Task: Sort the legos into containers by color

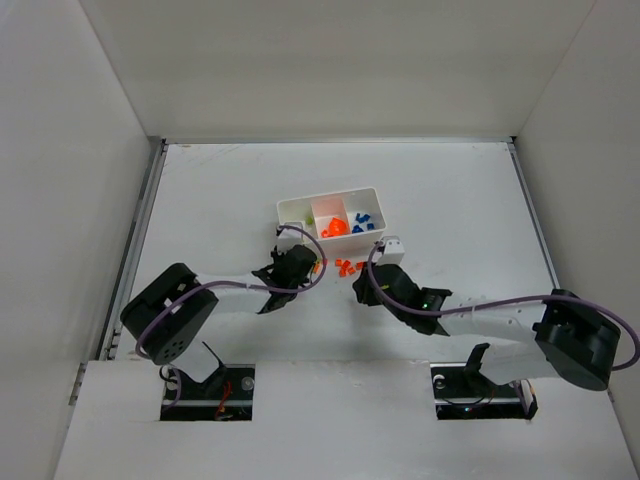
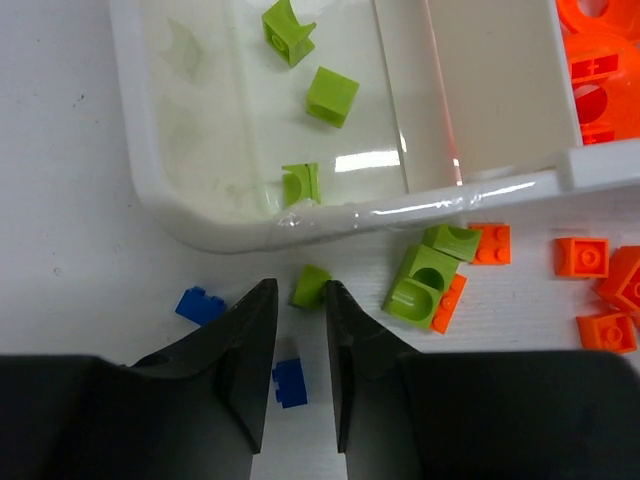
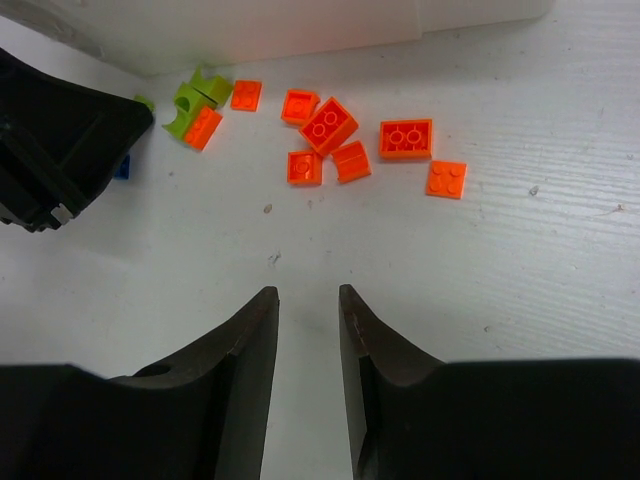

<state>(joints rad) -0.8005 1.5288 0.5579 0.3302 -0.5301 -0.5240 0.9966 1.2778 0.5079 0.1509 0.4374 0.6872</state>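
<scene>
The white tray (image 1: 283, 212) holds lime green legos (image 2: 331, 96) in its left compartment, orange legos (image 1: 335, 228) in the middle one and blue legos (image 1: 362, 219) in the right one. My left gripper (image 2: 300, 290) is open, low at the tray's near wall. A small lime green lego (image 2: 311, 286) lies at its fingertips, and a blue lego (image 2: 289, 382) lies on the table between its fingers. Another blue lego (image 2: 200, 305) lies to the left. My right gripper (image 3: 306, 292) is open and empty, short of several loose orange legos (image 3: 328, 125).
A lime green pair (image 2: 428, 275) with an orange lego stuck to it lies right of the left gripper, with more orange legos (image 2: 582, 257) beyond. The left gripper's black body (image 3: 60, 140) shows at the left of the right wrist view. White walls enclose the table (image 1: 470, 200).
</scene>
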